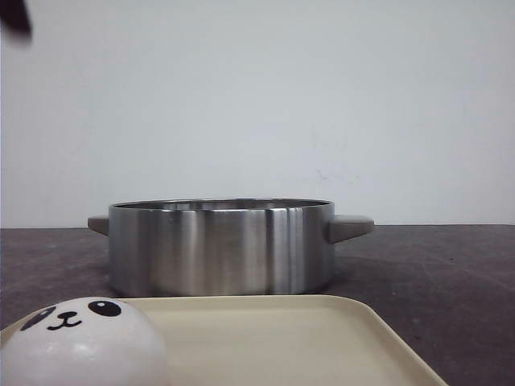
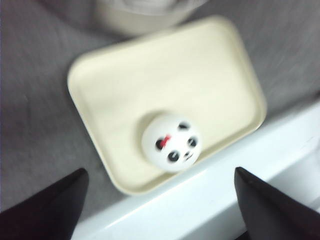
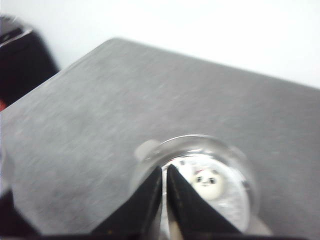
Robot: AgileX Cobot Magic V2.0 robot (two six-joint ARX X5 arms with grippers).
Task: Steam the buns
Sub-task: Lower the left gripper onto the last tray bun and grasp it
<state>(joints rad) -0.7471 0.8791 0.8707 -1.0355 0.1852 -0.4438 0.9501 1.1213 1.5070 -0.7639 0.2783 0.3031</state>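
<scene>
From where I'm sitting at the controls, the dark grey bench [image 1: 451, 273] has plenty of bare surface around the gear, and the left wrist view shows its white front edge running right alongside the cream tray [image 2: 200, 75], so not much margin on that side. The tray sits just in front of the steel pot [image 1: 221, 249] in the front view, with no strip of bench visible between them. One panda bun [image 2: 171, 142] is on the tray near the corner closest to the white edge, at about 7 o'clock in the front view; it has a little red mark on top, and the rest of the tray is bare cream. The right wrist view looks down into the pot [image 3: 200, 180], where I can see another bun [image 3: 207, 182] lying inside, though it's blurry and I can't say how many more are there. No brands or writing I can read anywhere. The left tool [image 2: 160, 200] is spread wide above the tray, holding nothing. The right tool [image 3: 165, 175] has its fingers pinched almost together over the pot, nothing between them.
</scene>
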